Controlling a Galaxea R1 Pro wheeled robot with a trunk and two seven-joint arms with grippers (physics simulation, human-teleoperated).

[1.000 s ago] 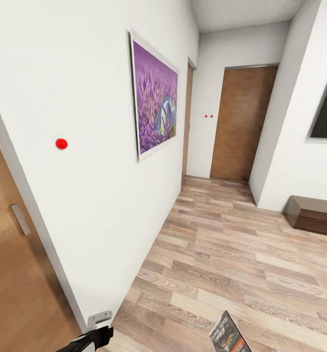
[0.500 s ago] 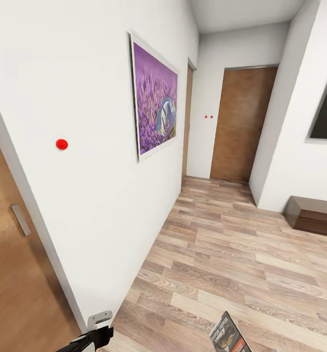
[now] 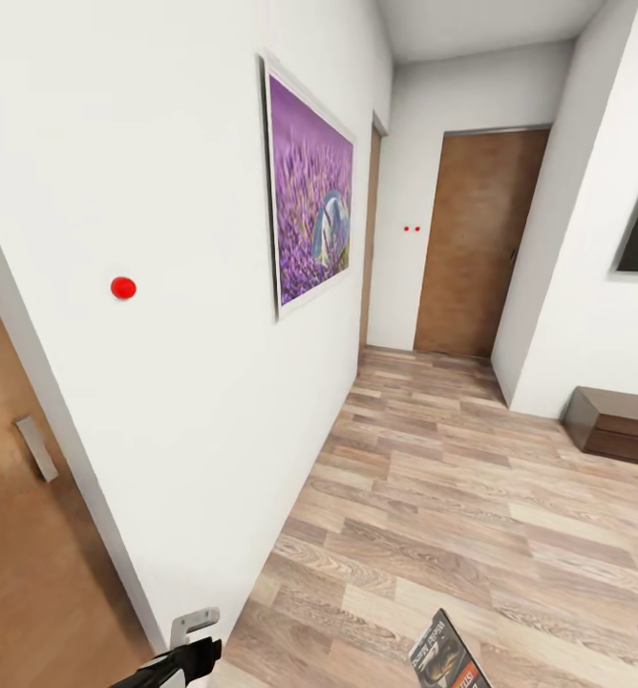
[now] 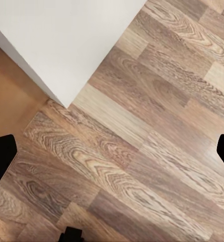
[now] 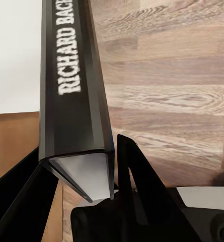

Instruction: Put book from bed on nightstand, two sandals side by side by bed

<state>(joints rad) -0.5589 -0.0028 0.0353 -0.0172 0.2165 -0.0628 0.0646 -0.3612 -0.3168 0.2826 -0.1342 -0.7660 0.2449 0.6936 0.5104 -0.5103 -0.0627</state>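
The book (image 5: 76, 91) is pinched between the black fingers of the right gripper (image 5: 79, 174), spine reading "RICHARD BAC"; its cover (image 3: 448, 655) pokes up at the near edge, over the wood-plank floor (image 3: 472, 497). The left gripper (image 4: 112, 151) hangs with jaws spread wide beside a white wall corner (image 4: 66, 45). Left stands the lavender painting (image 3: 311, 196); far ahead, a brown door (image 3: 477, 239); right, a low dark cabinet (image 3: 617, 425).
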